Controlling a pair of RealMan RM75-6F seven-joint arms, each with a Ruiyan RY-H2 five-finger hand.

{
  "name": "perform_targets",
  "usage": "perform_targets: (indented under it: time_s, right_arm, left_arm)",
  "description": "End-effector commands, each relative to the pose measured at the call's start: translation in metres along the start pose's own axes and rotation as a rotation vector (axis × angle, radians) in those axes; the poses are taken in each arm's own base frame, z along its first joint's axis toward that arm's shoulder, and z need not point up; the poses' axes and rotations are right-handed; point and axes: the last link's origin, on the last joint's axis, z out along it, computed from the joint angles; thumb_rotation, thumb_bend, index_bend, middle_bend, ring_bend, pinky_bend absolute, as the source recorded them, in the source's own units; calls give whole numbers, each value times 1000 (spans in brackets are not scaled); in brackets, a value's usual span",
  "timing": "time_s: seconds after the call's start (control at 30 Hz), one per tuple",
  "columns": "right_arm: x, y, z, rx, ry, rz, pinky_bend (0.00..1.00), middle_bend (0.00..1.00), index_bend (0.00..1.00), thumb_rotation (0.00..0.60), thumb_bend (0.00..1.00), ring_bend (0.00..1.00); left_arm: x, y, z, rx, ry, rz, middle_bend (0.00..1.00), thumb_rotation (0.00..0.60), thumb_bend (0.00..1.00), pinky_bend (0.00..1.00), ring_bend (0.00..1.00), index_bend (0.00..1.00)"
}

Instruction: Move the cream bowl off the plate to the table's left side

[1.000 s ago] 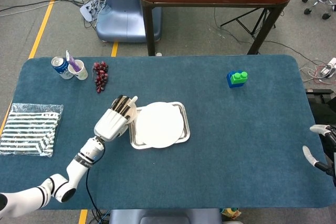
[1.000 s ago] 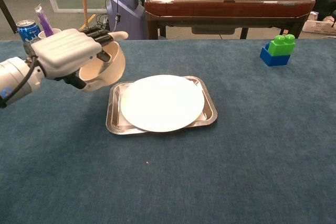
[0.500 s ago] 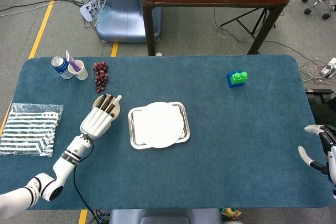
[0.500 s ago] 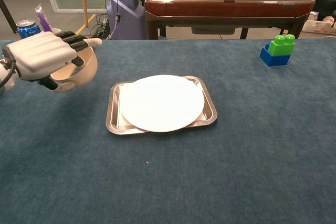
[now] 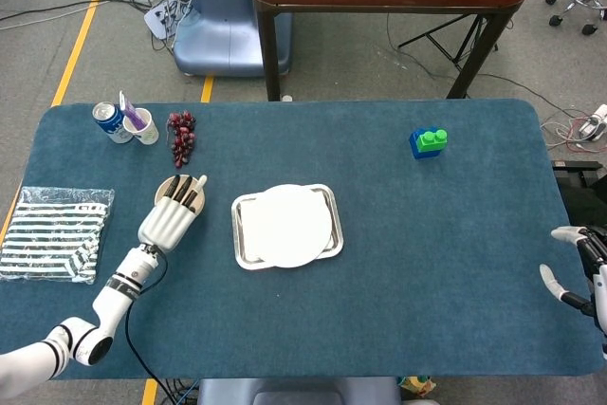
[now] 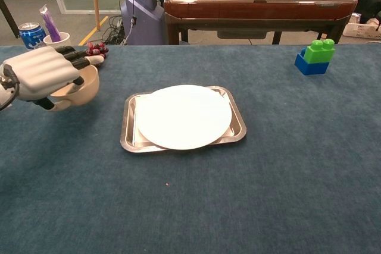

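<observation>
From the head camera, my left hand grips the cream bowl, well left of the plate. Chest camera: bowl sits right under my fingers, seemingly low over the table, so it just needs lowering.

cream bowl; tilted; held left of white plate

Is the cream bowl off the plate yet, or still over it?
Off. The left hand grips the cream bowl well left of the plate and its tray.
</observation>
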Motion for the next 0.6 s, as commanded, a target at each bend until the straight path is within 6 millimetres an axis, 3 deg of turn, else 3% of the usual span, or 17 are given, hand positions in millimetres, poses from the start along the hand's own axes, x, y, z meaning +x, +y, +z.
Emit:
perform_targets:
  time_s: [0.03,0.43,0.6]
  right_arm:
    - [0,0,0,1,-2,-2,486,358,355,600,352,253]
    - [-3,-2,0,1,-10,-9,486,358,355,600,352,253]
    - [-4,-3,1,4,-15,-13,486,358,355,600,352,253]
  left_arm:
    - [-3,-2,-2,10,-16,14,0,600,345,82,0,517]
    - [-2,-16,-24,97,-52,-37,0,600,342,82,0,208]
    - [8,-26,-41,143,-45,-77,0,600,342,83,0,180]
